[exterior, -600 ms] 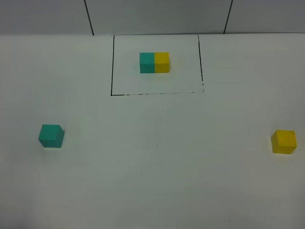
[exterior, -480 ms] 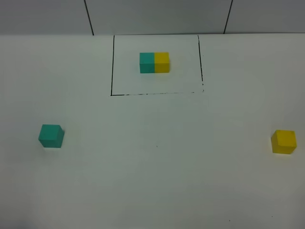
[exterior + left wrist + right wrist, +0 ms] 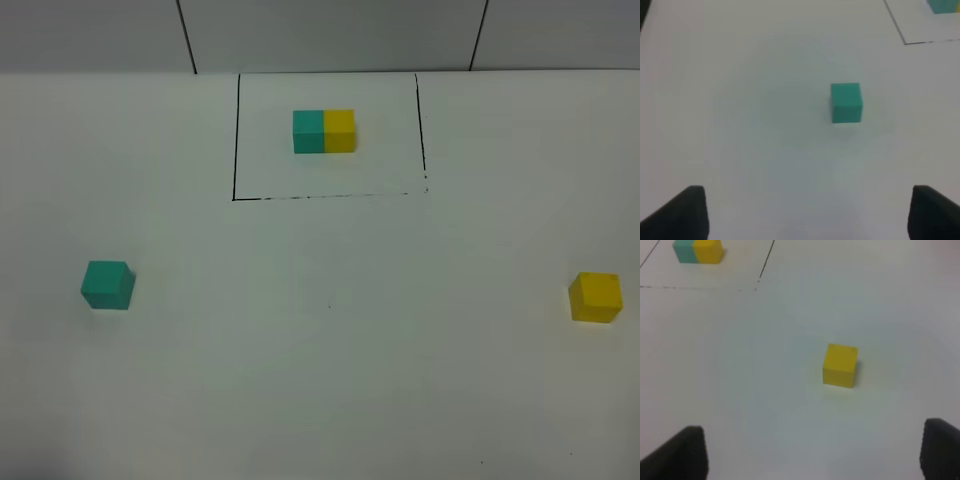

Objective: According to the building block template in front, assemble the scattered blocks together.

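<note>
on the high view, the building block template [image 3: 324, 131] is seen in its drawn frame [image 3: 236, 140], the teal cube [image 3: 107, 285] far left and the yellow cube [image 3: 595, 297] far right; nothing is found moved since a moment ago, so joining is judged not begun. by the left wrist view, the left gripper [image 3: 810, 212] is shown with jaws spread wide, holding nothing, the teal cube ahead untouched. by the right wrist view, the right gripper [image 3: 812, 450] is shown likewise, facing the yellow cube

The template pair [image 3: 324, 131] sits inside the drawn rectangle [image 3: 237, 140], far middle. Nearer me, the left block [image 3: 107, 285] lies far left, the right block [image 3: 595, 297] far right.
</note>
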Robot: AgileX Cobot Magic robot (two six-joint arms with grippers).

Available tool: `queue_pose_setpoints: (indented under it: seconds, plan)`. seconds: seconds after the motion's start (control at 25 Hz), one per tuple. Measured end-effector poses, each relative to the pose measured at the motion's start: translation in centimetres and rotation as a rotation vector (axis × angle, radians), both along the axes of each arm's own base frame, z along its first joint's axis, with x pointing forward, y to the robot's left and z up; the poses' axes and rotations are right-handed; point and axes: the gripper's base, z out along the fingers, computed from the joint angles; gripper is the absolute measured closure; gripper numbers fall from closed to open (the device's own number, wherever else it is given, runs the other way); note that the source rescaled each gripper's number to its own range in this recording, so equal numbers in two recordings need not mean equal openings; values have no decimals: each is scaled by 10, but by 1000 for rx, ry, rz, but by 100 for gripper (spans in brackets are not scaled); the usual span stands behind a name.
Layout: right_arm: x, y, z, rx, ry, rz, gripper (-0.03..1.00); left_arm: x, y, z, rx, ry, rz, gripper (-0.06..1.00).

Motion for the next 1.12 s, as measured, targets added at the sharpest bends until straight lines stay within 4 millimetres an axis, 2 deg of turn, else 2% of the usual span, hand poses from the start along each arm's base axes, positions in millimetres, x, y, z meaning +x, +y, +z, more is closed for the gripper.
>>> queue_pose_setpoints:
  seconds: [0.12, 0.24, 0.36, 0.56, 0.68, 0.88, 1.12]
  plan:
    - [0, 0, 0, 0, 0, 0, 7, 14, 3, 19, 25, 57, 39, 12]
    - [0, 0, 0, 0, 0, 0, 7, 39, 1, 41, 35, 186, 56, 12]
    - [0, 0, 0, 1, 0, -1, 7, 73, -2, 62, 35, 298, 68, 12]
    - [0, 0, 0, 1, -1, -1, 7, 144, -12, 72, 17, 469, 62, 12]
    - [0, 0, 0, 1, -1, -1, 7, 186, -20, 62, -14, 582, 40, 12]
    - [0, 0, 0, 1, -1, -1, 7, 242, -36, 25, -95, 709, -21, 12]
    - [0, 0, 0, 0, -1, 0, 7, 279, -44, -21, -130, 825, -35, 12]
